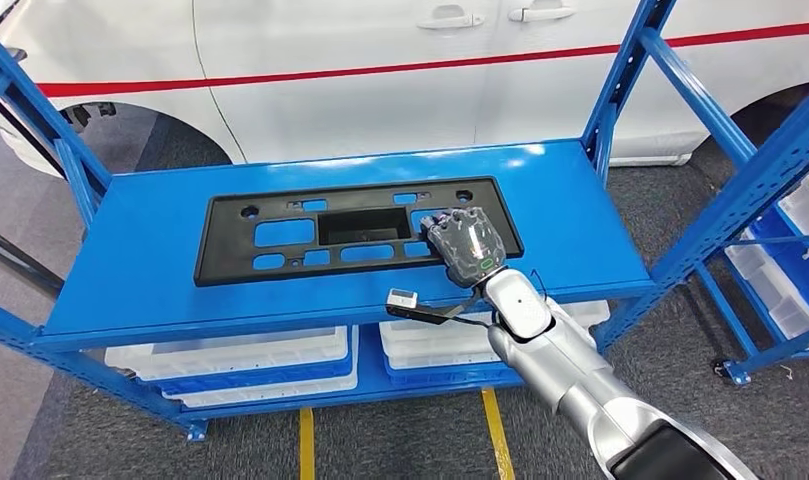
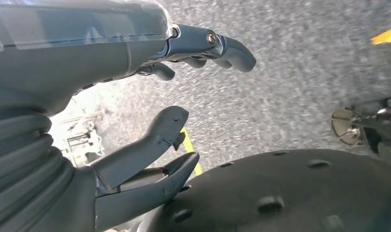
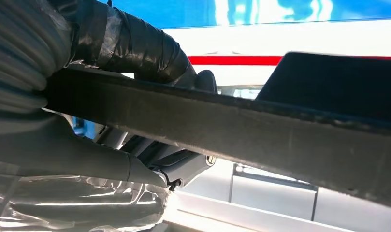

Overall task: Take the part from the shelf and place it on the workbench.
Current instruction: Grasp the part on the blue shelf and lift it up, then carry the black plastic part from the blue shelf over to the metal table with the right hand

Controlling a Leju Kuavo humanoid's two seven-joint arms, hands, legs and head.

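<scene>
A blue metal shelf (image 1: 130, 250) stands in front of a white car (image 1: 380, 70) with a red stripe along its side. Above the shelf's top board is held a flat black plastic part (image 1: 280, 235), long and rectangular, with several cut-out windows through which the blue board shows. The robot's right hand (image 1: 465, 245) reaches in from below and to the right and sits at the right end of the part, fingers over its top face. In the right wrist view the part's dark edge (image 3: 232, 125) runs between the thumb above and the fingers (image 3: 183, 162) below, so the hand is grasping the part at that end. The left hand (image 2: 150, 121) hangs low over grey speckled floor (image 2: 290, 87), its thumb and fingers spread apart and holding nothing. On the shelf's lower level sit white plastic bins (image 1: 240, 355), side by side. Yellow lines (image 1: 498, 430) mark the grey floor under the shelf.
</scene>
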